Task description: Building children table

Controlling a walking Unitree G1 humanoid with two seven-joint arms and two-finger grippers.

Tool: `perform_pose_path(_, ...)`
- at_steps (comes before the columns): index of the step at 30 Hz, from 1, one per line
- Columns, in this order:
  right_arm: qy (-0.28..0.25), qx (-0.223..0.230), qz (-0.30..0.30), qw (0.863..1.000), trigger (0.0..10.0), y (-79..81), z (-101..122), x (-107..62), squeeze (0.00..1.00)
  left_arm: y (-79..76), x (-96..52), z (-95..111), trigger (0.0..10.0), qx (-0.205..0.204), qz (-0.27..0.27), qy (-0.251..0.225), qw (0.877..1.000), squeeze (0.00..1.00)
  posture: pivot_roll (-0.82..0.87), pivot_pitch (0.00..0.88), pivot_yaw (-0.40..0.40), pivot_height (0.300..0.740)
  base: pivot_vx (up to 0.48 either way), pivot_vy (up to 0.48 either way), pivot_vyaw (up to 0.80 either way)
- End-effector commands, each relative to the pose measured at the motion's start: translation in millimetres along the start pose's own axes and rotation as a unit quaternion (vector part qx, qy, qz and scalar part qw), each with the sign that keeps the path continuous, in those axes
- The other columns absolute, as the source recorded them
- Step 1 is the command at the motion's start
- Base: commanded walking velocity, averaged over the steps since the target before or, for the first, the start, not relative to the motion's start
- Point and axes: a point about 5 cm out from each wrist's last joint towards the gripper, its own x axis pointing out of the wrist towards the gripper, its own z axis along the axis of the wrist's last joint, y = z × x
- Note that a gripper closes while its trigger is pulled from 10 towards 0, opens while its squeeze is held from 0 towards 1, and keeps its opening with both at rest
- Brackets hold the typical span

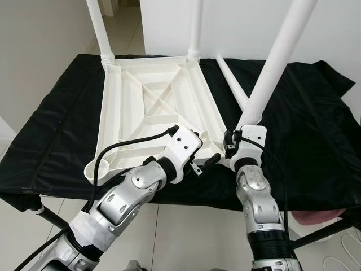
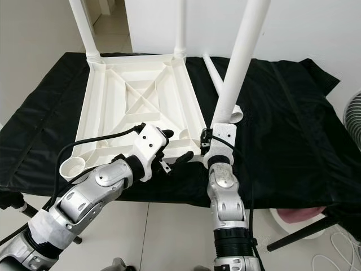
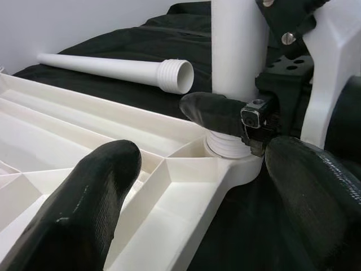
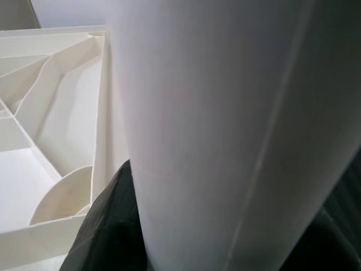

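A white plastic children's table top (image 1: 152,96) lies upside down on a black cloth (image 1: 56,113). Two white legs (image 1: 98,28) (image 1: 195,28) stand in its far corners. My right gripper (image 1: 236,138) is shut on a third leg (image 1: 276,62), which leans slightly and rests in the near right corner socket (image 3: 231,149), with some thread showing above the rim. My left gripper (image 1: 206,164) is open, its fingers (image 3: 84,203) straddling that same corner. A fourth leg (image 1: 232,84) lies loose on the cloth to the right of the top. The near left socket (image 2: 73,166) is empty.
The cloth-covered work table reaches to the white wall behind. Black folding legs (image 2: 299,231) stick out under its front edge over a tiled floor. A fan grille (image 2: 354,118) shows at the far right, and a pinkish object (image 1: 316,217) sits low on the right.
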Motion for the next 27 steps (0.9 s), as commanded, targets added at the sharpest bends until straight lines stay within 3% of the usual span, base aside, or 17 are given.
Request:
perform_pose_path(1, 0.072, -0.009, -0.02, 0.997, 10.0, -6.4, -26.6, -6.4, 0.0, -9.8, -2.0, -3.5, 10.0, -0.002, -0.094, 0.009, 0.996, 0.0, -0.11, 0.051, 0.03, 0.74, 0.0, 0.0, 0.0)
perform_pose_path(9, 0.073, -0.008, -0.016, 0.997, 10.0, -6.9, -21.5, -3.9, 0.0, -11.3, 0.1, -2.6, 10.0, -0.001, -0.094, 0.006, 0.996, 0.0, -0.11, 0.037, 0.017, 0.74, 0.0, 0.0, 0.0)
perform_pose_path(10, 0.076, -0.001, -0.022, 0.997, 10.0, -5.2, -19.2, -5.1, 1.0, -11.3, -0.2, -2.7, 10.0, -0.001, -0.094, 0.006, 0.996, 0.0, -0.11, 0.032, 0.013, 0.74, 0.0, 0.0, 0.0)
perform_pose_path(17, 0.06, 0.0, -0.009, 0.998, 10.0, -8.0, -14.0, -1.6, 1.0, -10.2, -1.4, -3.7, 10.0, 0.001, -0.092, 0.007, 0.996, 0.0, -0.1, 0.023, 0.01, 0.74, 0.0, 0.0, 0.0)
perform_pose_path(19, 0.053, 0.009, 0.013, 0.998, 10.0, -7.2, -12.8, 0.5, 1.0, -10.0, -1.5, -3.7, 10.0, 0.002, -0.091, 0.007, 0.996, 0.0, -0.1, 0.023, 0.01, 0.74, 0.0, 0.0, 0.0)
perform_pose_path(20, 0.042, 0.019, 0.052, 0.998, 10.0, -6.2, -10.6, 3.6, 1.0, -10.0, -1.1, -3.5, 10.0, 0.002, -0.091, 0.007, 0.996, 0.0, -0.11, 0.016, 0.012, 0.74, 0.0, 0.0, 0.0)
perform_pose_path(23, 0.038, 0.02, 0.068, 0.997, 10.0, -6.4, -9.5, 4.8, 1.0, -10.0, -0.9, -3.4, 10.0, 0.002, -0.091, 0.006, 0.996, 0.0, -0.11, 0.016, 0.012, 0.74, 0.0, 0.0, 0.0)
perform_pose_path(27, 0.032, 0.002, 0.127, 0.991, 10.0, -18.5, -9.7, 11.9, 0.98, -10.0, -0.4, -3.1, 10.0, 0.004, -0.093, 0.006, 0.996, 0.0, -0.11, 0.014, 0.015, 0.74, 0.0, 0.0, 0.0)
